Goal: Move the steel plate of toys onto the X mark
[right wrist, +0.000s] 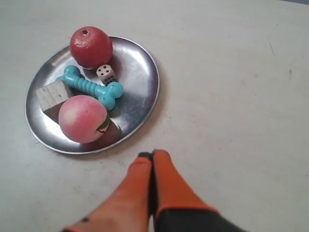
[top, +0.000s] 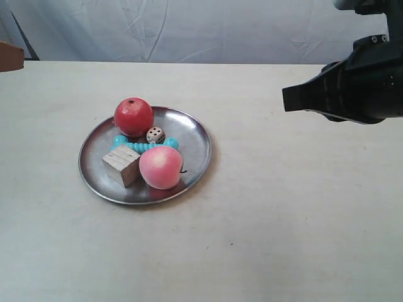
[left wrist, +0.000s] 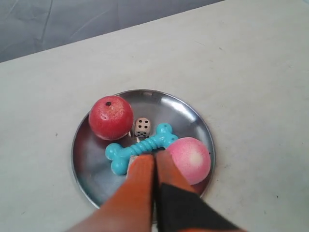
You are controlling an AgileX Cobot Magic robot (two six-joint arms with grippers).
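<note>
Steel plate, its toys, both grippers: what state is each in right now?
steel plate, flat on the table, loaded, ungripped
apple, upright on the plate, stem pit up
wooden cube, on the plate near its rim
peach, on the plate beside the wooden cube
bone, lying flat between apple and peach
die, resting beside the apple
left gripper, shut, empty
right gripper, shut, empty, off the plate

A robotics lab or test cell is indicated. A plain pale bench [top: 283, 251] is backed by a creased grey-white cloth backdrop [top: 189, 28] hung like a screen. A black robot arm [top: 352, 88] is seen over the bench at the exterior view's right. A steel plate [top: 196, 135] of toys [top: 160, 167] is set out on the bare surface, as props are arranged for a trial.
</note>
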